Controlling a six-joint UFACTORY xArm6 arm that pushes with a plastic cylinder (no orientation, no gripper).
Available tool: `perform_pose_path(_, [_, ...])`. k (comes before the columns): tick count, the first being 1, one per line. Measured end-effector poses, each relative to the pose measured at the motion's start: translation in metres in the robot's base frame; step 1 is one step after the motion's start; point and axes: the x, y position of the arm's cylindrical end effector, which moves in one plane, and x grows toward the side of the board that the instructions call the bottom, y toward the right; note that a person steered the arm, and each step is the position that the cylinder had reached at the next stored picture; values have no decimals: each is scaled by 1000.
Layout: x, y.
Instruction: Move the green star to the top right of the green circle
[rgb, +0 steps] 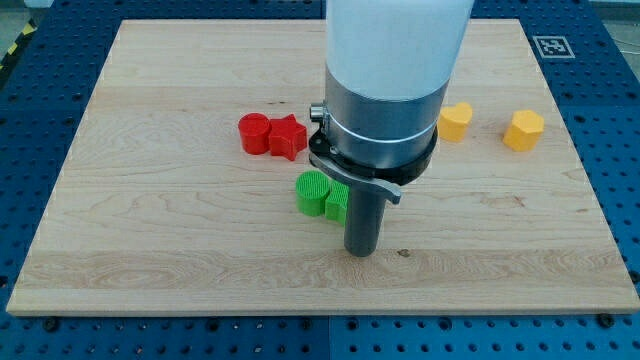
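- The wooden worktop (150, 200) is pale and smooth.
- The ridged green circle (312, 192) touches the green star (336, 203), which is partly hidden.
- My tip (361, 250), a plain rod that holds nothing, sits just right of the star.

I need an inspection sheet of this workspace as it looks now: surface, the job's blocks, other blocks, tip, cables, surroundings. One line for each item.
Surface: wooden board, light grain, lying on a blue perforated table.
Job's things: green circle near the board's middle; green star touching it on the view's right, partly hidden by the rod.
Clutter: red circle and red star touching, above the green pair; two yellow blocks at the view's upper right, apart.
Grippers: none; my tip sits just below-right of the green star.
Cables: nothing seen.
Surroundings: a square marker tag at the board's top right corner.
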Motion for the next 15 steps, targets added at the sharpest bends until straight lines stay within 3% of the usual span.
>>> perform_pose_path(8, [-47,-10])
perform_pose_path(15, [-56,9])
